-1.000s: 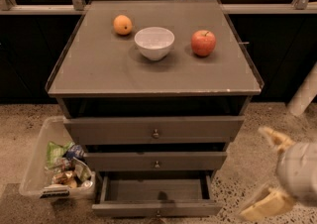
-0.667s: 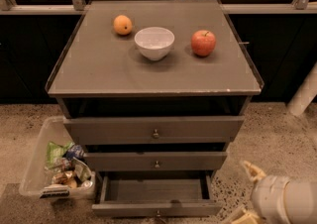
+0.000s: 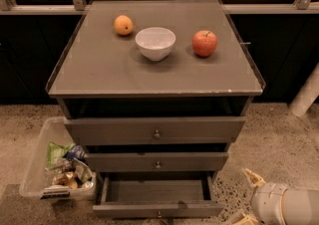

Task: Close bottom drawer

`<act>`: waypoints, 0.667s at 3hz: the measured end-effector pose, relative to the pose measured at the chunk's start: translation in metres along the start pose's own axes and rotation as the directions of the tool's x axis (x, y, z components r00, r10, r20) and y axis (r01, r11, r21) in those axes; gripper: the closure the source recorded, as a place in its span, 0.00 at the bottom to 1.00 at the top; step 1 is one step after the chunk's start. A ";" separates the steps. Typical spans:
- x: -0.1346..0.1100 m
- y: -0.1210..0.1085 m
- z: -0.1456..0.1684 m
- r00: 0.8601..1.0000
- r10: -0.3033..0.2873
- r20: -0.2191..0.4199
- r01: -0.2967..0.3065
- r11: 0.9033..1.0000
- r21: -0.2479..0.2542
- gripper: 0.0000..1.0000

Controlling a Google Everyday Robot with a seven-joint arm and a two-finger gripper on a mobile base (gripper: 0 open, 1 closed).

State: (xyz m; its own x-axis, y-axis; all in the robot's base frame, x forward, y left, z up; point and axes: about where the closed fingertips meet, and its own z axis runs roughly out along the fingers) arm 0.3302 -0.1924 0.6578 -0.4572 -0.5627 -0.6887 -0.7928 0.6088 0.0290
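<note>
The bottom drawer [image 3: 157, 209] is the lowest of the dark grey-brown cabinet's three. It stands pulled out, with its empty inside [image 3: 157, 189] showing and its small round knob at the lower edge of the view. My gripper [image 3: 243, 197] is low at the right, just beyond the drawer's right front corner and not touching it. It is open and empty, with one pale finger [image 3: 251, 176] above and the other at the bottom edge. The white wrist fills the bottom right corner.
The middle drawer [image 3: 157, 162] and top drawer [image 3: 155, 130] sit above, the top one slightly out. On the cabinet top stand an orange [image 3: 123, 25], a white bowl [image 3: 155, 43] and a red apple [image 3: 205, 43]. A clear bin [image 3: 37, 162] of snack packets stands at the left. A white post [image 3: 306, 94] is at the right.
My gripper has dropped lower and moved left, closer to the bottom drawer's right front corner. The drawer and the things on top have not moved.
</note>
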 end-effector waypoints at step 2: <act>0.056 -0.058 0.041 0.993 0.122 0.010 -0.122 0.992 0.040 0.00</act>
State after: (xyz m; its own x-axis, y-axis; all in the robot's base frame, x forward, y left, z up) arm 0.3670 -0.2360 0.5878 -0.5463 -0.4788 -0.6872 -0.7142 0.6949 0.0836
